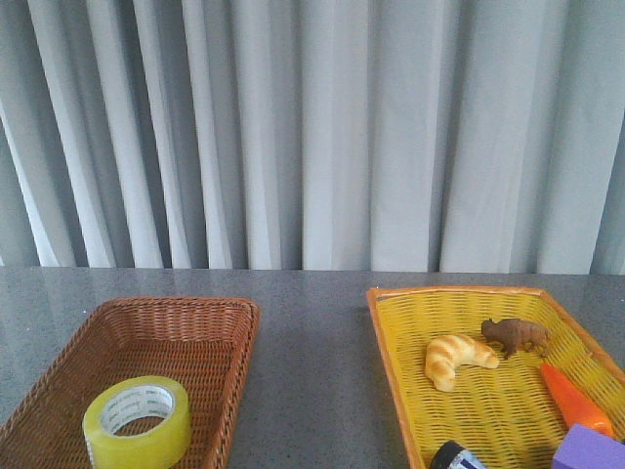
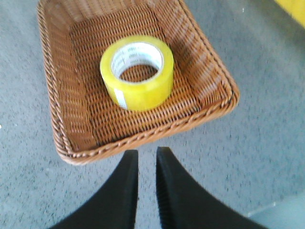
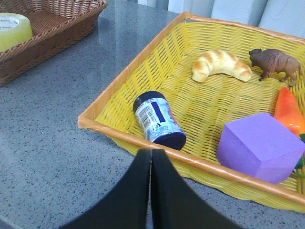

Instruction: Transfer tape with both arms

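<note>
The tape (image 1: 137,422), a wide yellow roll with a white printed core, lies flat in the near part of the brown wicker basket (image 1: 244,322) at the front left. It also shows in the left wrist view (image 2: 138,71) and at the edge of the right wrist view (image 3: 12,28). My left gripper (image 2: 147,153) hovers over the grey table just outside the basket's near rim (image 2: 143,138), its jaws a narrow gap apart and empty. My right gripper (image 3: 151,151) is shut and empty, just outside the yellow basket's rim (image 3: 124,81). Neither arm shows in the front view.
The yellow basket (image 1: 391,362) at the right holds a croissant (image 1: 457,358), a brown bison figure (image 1: 515,335), an orange carrot (image 1: 574,396), a purple block (image 1: 589,449) and a dark jar (image 3: 158,120) lying on its side. Grey table lies between the baskets; a curtain hangs behind.
</note>
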Tool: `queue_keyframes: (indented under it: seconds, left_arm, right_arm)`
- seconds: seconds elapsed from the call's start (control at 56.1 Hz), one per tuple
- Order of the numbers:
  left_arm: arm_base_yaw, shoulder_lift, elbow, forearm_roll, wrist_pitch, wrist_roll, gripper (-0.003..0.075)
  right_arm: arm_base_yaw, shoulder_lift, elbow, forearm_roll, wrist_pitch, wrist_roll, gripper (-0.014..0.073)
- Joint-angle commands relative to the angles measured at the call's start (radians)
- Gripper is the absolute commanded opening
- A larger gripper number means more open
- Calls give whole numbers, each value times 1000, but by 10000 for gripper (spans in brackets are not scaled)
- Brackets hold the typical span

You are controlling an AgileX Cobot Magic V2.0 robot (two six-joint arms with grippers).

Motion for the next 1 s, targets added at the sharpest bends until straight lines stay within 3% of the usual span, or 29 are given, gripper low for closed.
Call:
queue_keyframes:
  seconds: [0.0, 0.214, 0.445, 0.623, 0.855, 0.98]
  left_arm:
    - [0, -53, 16, -14, -163, -24, 18]
    - [0, -110, 76, -14, -322, -48, -7]
    - [0, -111, 75, -14, -313, -48, -7]
    - [0, -110, 75, 100, -300, 14, -7]
    - [0, -110, 76, 125, -303, 15, -7]
    - [0, -125, 156, 127, -357, 15, -7]
  right_arm:
    - [-5, 2, -25, 10, -70, -1, -4]
    - [-5, 2, -25, 10, -70, -1, -4]
    - [-5, 2, -25, 10, -70, -1, -4]
    - [-5, 2, -25, 10, -70, -1, -4]
    - [-5, 2, -25, 10, -70, -1, -4]
    - [-5, 2, -25, 10, -70, -1, -4]
